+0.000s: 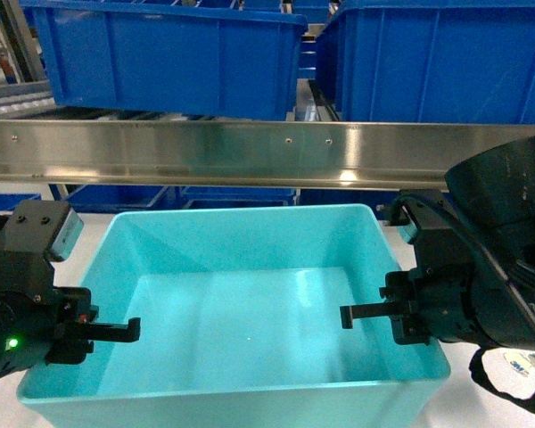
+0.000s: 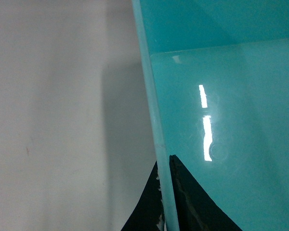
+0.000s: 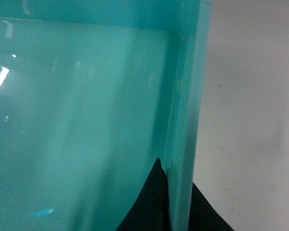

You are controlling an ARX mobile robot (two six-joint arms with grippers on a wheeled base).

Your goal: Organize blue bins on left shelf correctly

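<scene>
One turquoise tub [image 1: 241, 303] sits in front of us, just below and on the near side of the steel shelf rail [image 1: 250, 152], and it rests on a pale surface [image 2: 53, 120] that shows on either side of it. We see the tub is open at the top with nothing inside, its smooth floor catching streaks of light.

At the tub's left wall we have our left gripper [image 2: 164, 202]: one dark finger lies inside the tub and the other outside, with the thin rim running up between them. We read it as clamped on that wall, both fingers pressed against the plastic. At the tub's right wall our right gripper [image 3: 176, 204] stands the same way, one finger inside, one outside, closed on the wall. From the head camera the inner fingers of both grippers reach in over the tub's floor from opposite sides.

Beyond the tub, the rail crosses the whole view as a flat, shiny band with small screws. Above the rail, two dark blue bins [image 1: 169, 53] stand side by side on the tier, with a narrow gap between them. Under the rail, behind the tub, more dark blue bins show in part.
</scene>
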